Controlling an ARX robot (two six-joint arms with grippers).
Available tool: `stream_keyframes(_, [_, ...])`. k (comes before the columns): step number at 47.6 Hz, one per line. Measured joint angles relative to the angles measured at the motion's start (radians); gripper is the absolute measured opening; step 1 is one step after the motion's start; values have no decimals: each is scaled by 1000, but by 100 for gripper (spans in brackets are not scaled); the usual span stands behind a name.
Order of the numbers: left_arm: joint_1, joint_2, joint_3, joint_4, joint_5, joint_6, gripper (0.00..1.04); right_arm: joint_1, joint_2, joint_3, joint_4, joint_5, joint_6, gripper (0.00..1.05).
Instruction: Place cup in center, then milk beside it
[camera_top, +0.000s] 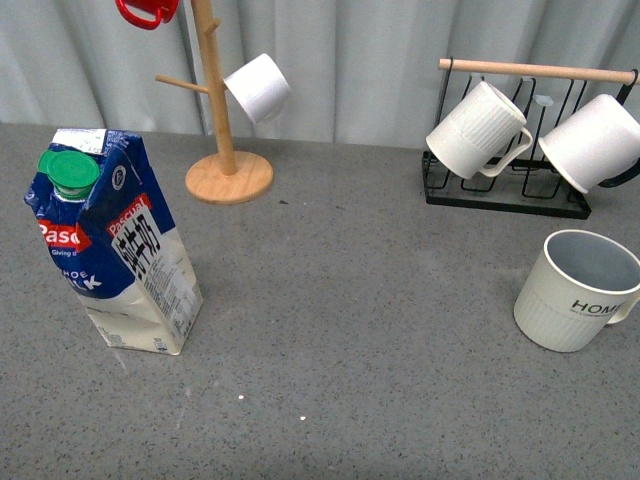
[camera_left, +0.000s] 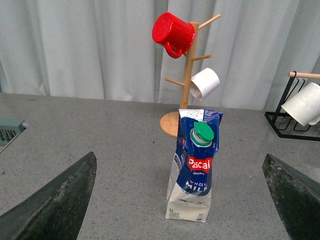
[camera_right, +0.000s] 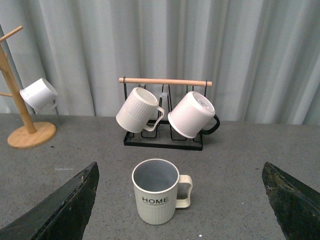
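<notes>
The cup (camera_top: 578, 290), an off-white ribbed mug lettered "HOME" with a grey-blue inside, stands upright at the table's right. The right wrist view shows the cup (camera_right: 157, 191) between and beyond my right gripper's (camera_right: 180, 210) wide-open fingers (camera_right: 60, 207), untouched. The milk (camera_top: 112, 240), a blue-and-white carton with a green cap, stands at the table's left. In the left wrist view the milk (camera_left: 194, 167) stands ahead of my open left gripper (camera_left: 180, 205), whose dark fingers (camera_left: 55, 205) flank it at a distance. Neither arm shows in the front view.
A wooden mug tree (camera_top: 228, 150) stands at the back with a red mug (camera_top: 147, 10) and a small white cup (camera_top: 258, 88) on it. A black wire rack (camera_top: 510, 190) at the back right holds two unlettered white mugs (camera_top: 478, 130). Grey tabletop (camera_top: 360, 320) lies between carton and cup.
</notes>
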Motion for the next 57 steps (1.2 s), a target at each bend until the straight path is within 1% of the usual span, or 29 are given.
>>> stream_keyframes(57, [0, 0, 0, 0, 0, 0, 98, 0, 0, 0, 0, 0, 0, 95])
